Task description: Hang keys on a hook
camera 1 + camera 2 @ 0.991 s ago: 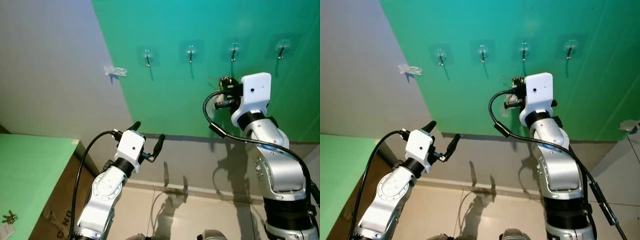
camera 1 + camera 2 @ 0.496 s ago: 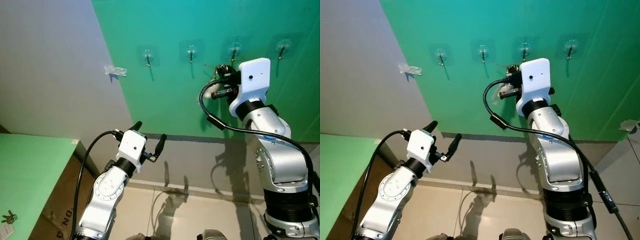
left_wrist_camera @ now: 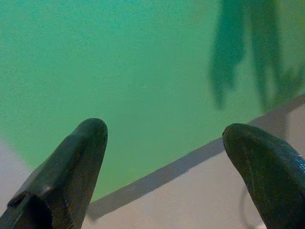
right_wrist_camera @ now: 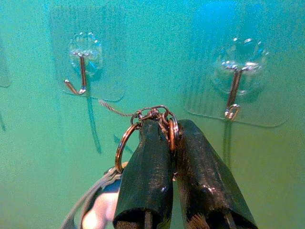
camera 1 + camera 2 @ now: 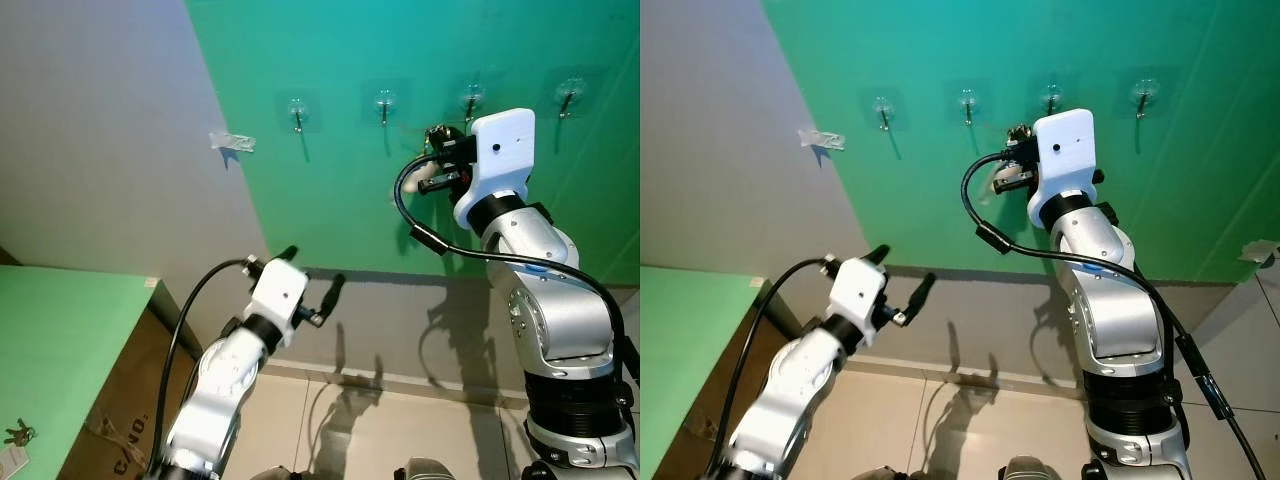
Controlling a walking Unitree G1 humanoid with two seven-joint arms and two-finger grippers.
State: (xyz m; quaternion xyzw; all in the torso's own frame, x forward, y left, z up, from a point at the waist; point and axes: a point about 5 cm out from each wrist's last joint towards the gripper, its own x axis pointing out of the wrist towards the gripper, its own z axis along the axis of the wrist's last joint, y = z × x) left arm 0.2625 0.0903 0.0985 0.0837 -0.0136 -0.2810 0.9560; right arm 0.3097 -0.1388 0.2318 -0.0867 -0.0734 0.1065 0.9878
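The left gripper [image 5: 312,283], its two long black fingers spread wide with nothing between them, is held low before the green wall [image 5: 330,190]. Further right, a bunch of metal key rings and keys [image 4: 145,129] is pinched between the closed fingers of the right gripper [image 4: 172,136], raised just below and between two clear adhesive wall hooks [image 4: 82,71], near neither's tip.

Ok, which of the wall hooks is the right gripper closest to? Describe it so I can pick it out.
On the green wall is a row of four clear stick-on hooks. Counting from the robot's left, it is the third hook, just above the right gripper, which holds the key ring pinched between its fingers. Unlike the others, it has the white wrist housing right below it.
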